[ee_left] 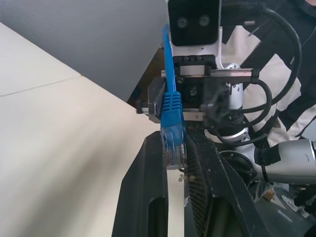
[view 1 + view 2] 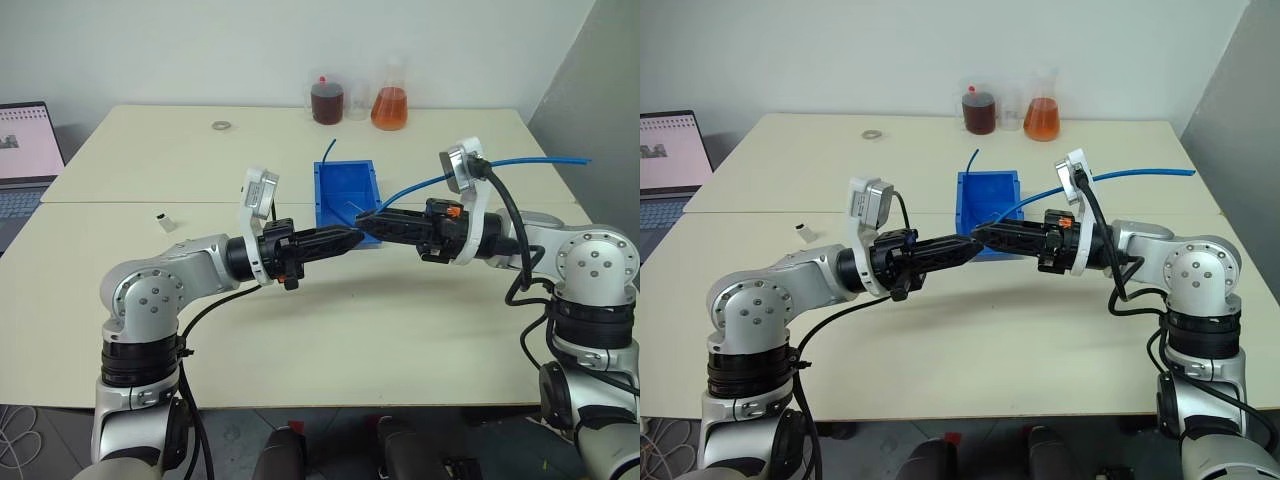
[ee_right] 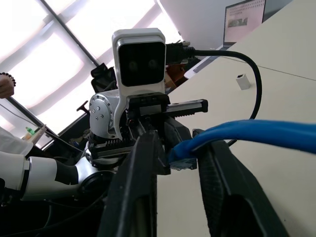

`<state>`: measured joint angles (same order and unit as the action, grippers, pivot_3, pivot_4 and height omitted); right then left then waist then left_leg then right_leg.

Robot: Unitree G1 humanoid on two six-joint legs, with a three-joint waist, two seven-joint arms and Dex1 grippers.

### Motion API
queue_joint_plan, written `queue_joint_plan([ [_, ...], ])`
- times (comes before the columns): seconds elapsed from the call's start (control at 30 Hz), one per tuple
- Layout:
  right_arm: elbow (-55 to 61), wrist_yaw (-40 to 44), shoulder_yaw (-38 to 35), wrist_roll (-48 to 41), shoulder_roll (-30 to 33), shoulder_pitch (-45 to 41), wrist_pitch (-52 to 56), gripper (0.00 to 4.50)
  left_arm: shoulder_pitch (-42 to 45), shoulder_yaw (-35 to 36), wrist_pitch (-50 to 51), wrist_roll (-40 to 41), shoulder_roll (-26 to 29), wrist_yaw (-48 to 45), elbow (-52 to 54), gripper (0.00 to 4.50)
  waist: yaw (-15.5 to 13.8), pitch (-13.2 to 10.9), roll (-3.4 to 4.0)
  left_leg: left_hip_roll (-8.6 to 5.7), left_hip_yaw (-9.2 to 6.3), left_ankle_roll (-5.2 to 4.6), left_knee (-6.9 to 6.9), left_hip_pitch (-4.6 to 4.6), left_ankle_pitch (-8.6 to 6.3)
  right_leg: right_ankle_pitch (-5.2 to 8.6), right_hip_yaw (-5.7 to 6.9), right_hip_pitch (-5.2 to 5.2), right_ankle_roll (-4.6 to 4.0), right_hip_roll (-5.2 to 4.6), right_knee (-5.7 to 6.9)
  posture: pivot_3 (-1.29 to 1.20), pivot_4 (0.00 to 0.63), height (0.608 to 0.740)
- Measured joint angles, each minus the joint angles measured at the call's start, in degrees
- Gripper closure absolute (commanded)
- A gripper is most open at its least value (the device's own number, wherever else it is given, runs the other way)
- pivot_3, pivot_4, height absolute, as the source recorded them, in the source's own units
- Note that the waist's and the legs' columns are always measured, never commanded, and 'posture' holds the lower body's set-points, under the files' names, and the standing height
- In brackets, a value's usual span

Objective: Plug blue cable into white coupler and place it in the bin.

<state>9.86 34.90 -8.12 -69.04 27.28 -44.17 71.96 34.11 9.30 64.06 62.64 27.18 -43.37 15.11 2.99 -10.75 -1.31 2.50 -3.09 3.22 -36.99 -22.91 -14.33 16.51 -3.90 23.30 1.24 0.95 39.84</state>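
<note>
The blue cable (image 2: 520,160) comes in from the right side of the table and runs to where both grippers meet, above the front lip of the bin (image 2: 345,185). My left gripper (image 1: 175,143) is shut on the cable's clear plug (image 1: 174,150). My right gripper (image 3: 180,143) faces it tip to tip, its fingers closing on the cable's blue boot (image 3: 183,157) just behind the plug. The white coupler (image 2: 163,222) lies by itself on the table, beyond my left arm.
Two flasks of dark (image 2: 327,100) and orange (image 2: 390,105) liquid stand at the table's far edge. A metal ring (image 2: 220,125) lies at the far left. A laptop (image 2: 25,150) sits left of the table. A short blue stub (image 2: 328,150) rises behind the bin.
</note>
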Motion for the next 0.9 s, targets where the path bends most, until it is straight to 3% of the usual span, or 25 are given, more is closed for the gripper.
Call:
queue_joint_plan([
  [0.07, -0.05, -0.07, -0.19, -0.20, 0.01, 0.00, 0.09, 4.41, 0.01, -0.08, -0.30, 0.03, 0.02, -0.06, 0.06, 4.26, 0.00, 0.00, 0.00, 0.00, 0.00, 0.00, 0.00, 0.00, 0.00, 0.00, 0.00, 0.00, 0.00, 0.00, 0.00, 0.00, 0.150, 0.740],
  [0.23, -0.05, -0.32, -0.39, -0.59, 0.00, 0.01, 0.32, 4.41, 0.01, -0.35, -0.77, -0.02, 0.17, -0.30, 0.06, 4.26, 0.00, 0.00, 0.00, 0.00, 0.00, 0.00, 0.00, 0.00, 0.00, 0.00, 0.00, 0.00, 0.00, 0.00, -0.01, 0.00, 0.150, 0.740],
  [0.3, -0.05, -0.34, -0.40, -0.57, 0.00, 0.01, 0.25, 4.41, 0.01, -0.39, -0.94, -0.05, 0.16, -0.25, 0.06, 3.56, 0.00, 0.00, 0.00, 0.00, 0.01, 0.00, 0.00, 0.00, 0.00, 0.00, 0.00, 0.00, 0.00, 0.00, -0.01, 0.00, 0.150, 0.740],
  [0.63, 0.03, -1.04, 1.59, 2.81, -0.17, 0.01, -1.49, 4.41, -2.25, 2.32, -0.79, 2.97, 2.86, 0.54, 0.99, 1.58, 0.14, 0.00, 0.00, 0.03, 0.02, 0.00, 0.02, -0.01, 0.00, 0.01, -0.01, 0.01, 0.01, 0.01, -0.07, 0.00, 0.150, 0.740],
  [0.87, 0.02, -0.57, 1.53, 3.76, 0.19, 0.38, -2.62, 4.41, -12.46, 7.30, -0.66, 5.10, 10.60, 1.62, 6.04, 0.04, 0.48, -0.03, 0.04, 0.07, 0.06, 0.00, 0.07, 0.01, -0.01, 0.01, -0.07, 0.02, 0.01, 0.02, -0.14, 0.00, 0.150, 0.740],
  [0.9, -0.15, -0.32, 1.43, 4.12, 0.66, 0.37, -2.82, 4.41, -14.61, 8.59, -0.82, 4.61, 12.11, 1.73, 6.32, 0.01, 0.41, -0.04, 0.06, 0.07, 0.06, 0.00, 0.08, 0.00, -0.01, 0.01, -0.05, 0.05, 0.01, 0.02, -0.13, 0.00, 0.150, 0.740],
])
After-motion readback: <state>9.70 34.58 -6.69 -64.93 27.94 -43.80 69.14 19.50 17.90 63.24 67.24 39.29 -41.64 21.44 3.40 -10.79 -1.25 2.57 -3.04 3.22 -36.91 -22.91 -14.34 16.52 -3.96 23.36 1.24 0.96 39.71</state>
